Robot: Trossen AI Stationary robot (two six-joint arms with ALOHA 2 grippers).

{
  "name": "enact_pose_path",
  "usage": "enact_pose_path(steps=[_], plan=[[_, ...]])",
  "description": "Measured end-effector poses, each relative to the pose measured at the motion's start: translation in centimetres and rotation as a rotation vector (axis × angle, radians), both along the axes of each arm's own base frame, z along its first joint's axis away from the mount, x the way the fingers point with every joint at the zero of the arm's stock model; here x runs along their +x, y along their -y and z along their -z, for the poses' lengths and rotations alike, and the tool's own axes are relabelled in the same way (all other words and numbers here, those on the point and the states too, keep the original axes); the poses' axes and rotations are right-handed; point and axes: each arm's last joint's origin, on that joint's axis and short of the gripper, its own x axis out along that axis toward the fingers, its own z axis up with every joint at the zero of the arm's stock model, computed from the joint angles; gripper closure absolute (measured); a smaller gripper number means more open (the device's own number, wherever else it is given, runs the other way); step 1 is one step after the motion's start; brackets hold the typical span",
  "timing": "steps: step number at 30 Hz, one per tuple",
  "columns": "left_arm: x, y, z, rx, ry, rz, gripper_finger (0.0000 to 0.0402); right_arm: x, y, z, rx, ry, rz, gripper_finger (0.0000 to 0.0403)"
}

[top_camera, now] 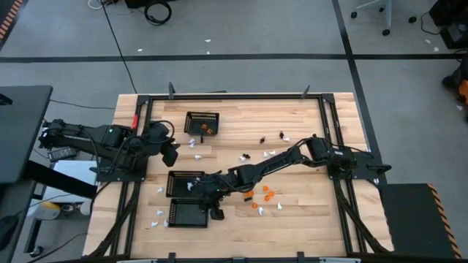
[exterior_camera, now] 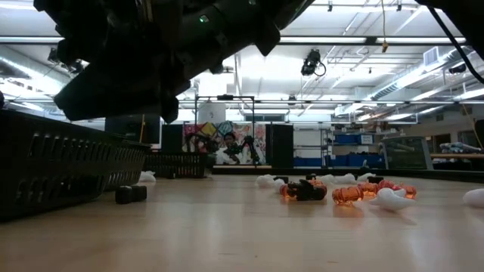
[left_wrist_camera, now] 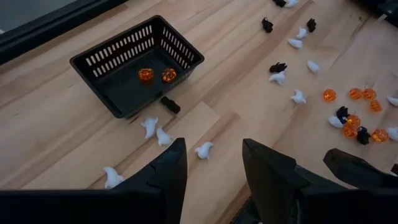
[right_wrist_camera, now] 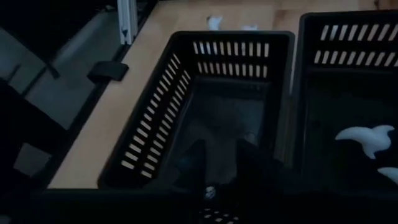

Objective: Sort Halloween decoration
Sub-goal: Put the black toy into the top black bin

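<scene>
Although a few pieces are already binned, most of the Halloween decoration (top_camera: 265, 194) still lies loose on the tabletop (top_camera: 307, 219), so the sort looks early. Two orange pieces (left_wrist_camera: 155, 75) sit in the basket at upper centre of the high view (top_camera: 202, 123) (the left wrist view shows them plainly on its floor). Two white pieces (right_wrist_camera: 367, 140) lie in the middle basket (top_camera: 186, 183), seen at the right edge of the right wrist view. The lowest basket (top_camera: 189, 213), at lower centre-left of the high view, shows nothing I can make out on its dark floor, so whether any black piece has been delivered there I cannot tell.

Left to do, by my reading: a cluster of orange pieces and white ones just right of the middle basket in the high view, black and white pieces scattered across the centre and upper right of the tabletop, several white ones (left_wrist_camera: 157, 132) beside the upper basket with a black one (left_wrist_camera: 170, 104) touching its wall, and a few white ones at the lower left near the tabletop's edge.

The right claw (right_wrist_camera: 219, 163) hangs over the lowest basket; its fingers look slightly apart, though whether they hold or have let go of anything is too dark to tell. The left claw (left_wrist_camera: 214, 168) waits at the left of the high view, fingers apart and empty, facing the upper basket.
</scene>
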Motion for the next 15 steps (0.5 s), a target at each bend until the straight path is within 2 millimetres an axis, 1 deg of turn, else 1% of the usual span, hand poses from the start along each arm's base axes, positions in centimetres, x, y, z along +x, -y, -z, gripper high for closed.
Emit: enact_pose_path(steps=[4, 6, 7, 9, 11, 12, 13, 15], plan=[[0.0, 0.0, 0.0, 0.000, 0.000, 0.000, 0.0239, -0.1, 0.0, 0.0, 0.065, -0.045, 0.022, 0.0274], [0.0, 0.0, 0.0, -0.001, 0.000, 0.001, 0.0239, -0.6, 0.3, -0.9, 0.102, -0.100, 0.049, 0.0269], [0.0, 0.0, 0.0, -0.009, -0.001, 0.007, 0.0239, -0.8, 0.4, -1.7, 0.106, -0.099, 0.059, 0.0269], [0.0, 0.1, 0.0, -0.030, -0.005, 0.025, 0.0239, -1.6, 0.1, -3.7, 0.046, -0.080, 0.099, 0.0272], [0.0, 0.2, 0.1, -0.050, -0.008, 0.042, 0.0239, -2.6, -0.8, -5.8, -0.049, -0.018, 0.138, 0.0276], [0.0, 0.2, 0.1, -0.056, -0.010, 0.047, 0.0239, -3.2, -1.3, -6.3, -0.086, 0.001, 0.152, 0.0277], [0.0, 0.2, 0.1, -0.059, -0.010, 0.050, 0.0239, -3.9, -1.6, -6.5, -0.112, -0.001, 0.172, 0.0278], [0.0, 0.2, 0.1, -0.060, -0.010, 0.051, 0.0239, -5.0, -2.1, -4.9, -0.110, -0.067, 0.196, 0.0279]])
